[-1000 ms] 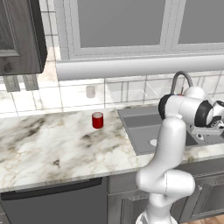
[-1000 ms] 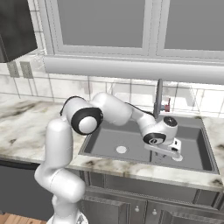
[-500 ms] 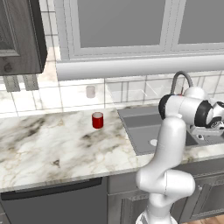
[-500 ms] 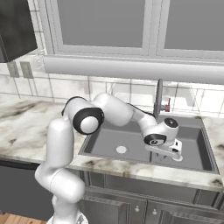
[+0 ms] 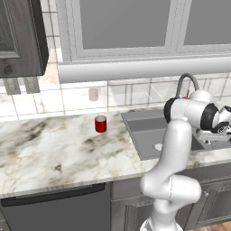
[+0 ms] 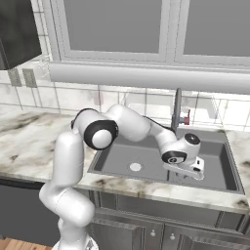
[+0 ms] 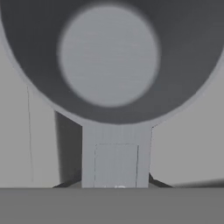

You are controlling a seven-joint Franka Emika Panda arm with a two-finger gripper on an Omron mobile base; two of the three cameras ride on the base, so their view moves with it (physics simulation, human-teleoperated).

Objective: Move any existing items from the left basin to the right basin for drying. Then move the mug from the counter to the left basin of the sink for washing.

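Over the right basin (image 6: 215, 168), my hand (image 6: 188, 168) looks straight down into the grey handled cup (image 7: 109, 57), its stick handle (image 7: 116, 157) running back between my fingertips; grip unclear.

Two base cameras behind the arm, both facing the sink (image 6: 161, 161), hand camera close above grey vessel (image 7: 109, 61)

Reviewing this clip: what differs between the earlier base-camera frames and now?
The gripper has crept slightly rightward and lower over the right basin, with the grey vessel close under the hand camera, its handle running toward the fingers. No grasp or release is visible. The red mug stays on the counter; the left basin looks unchanged.
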